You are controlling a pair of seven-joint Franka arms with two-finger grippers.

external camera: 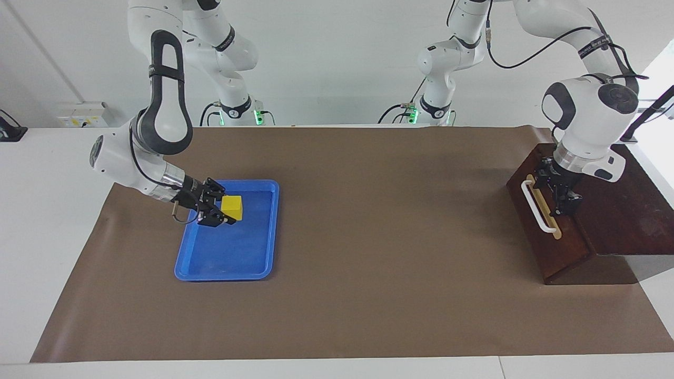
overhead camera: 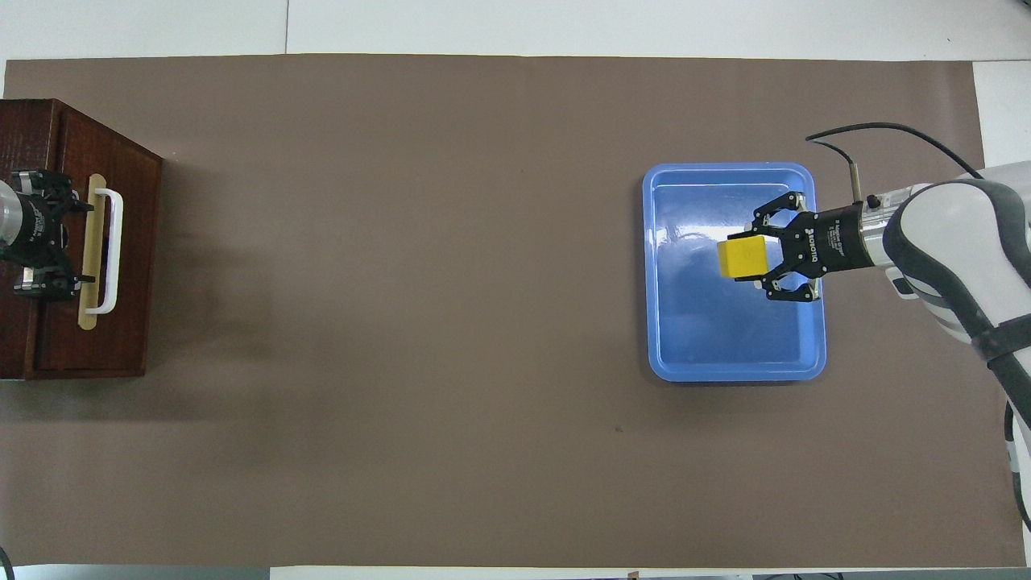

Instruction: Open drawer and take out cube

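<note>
- The right claw (external camera: 225, 213) was clamped on the small bright yellow solid cube (external camera: 232, 208), holding it over the rectangular blue plastic tray (external camera: 225, 269), above the half of the tray nearer the robots. The cube was clear of the tray floor.
- The blue tray lay on the brown mat (external camera: 368, 221) covering the white table (external camera: 47, 210), toward the right arm's end.
- The middle of the mat carried nothing.
- The dark brown wooden drawer (external camera: 547, 239), with its white bar handle (external camera: 538, 207) on a tan strip, stood pushed fully in, its front flush with the dark wooden box (external camera: 621, 210) at the left arm's end of the table.
- The left claw (external camera: 562, 196) was at the drawer's front just beside the handle, its fingers spread apart and gripping nothing.
</note>
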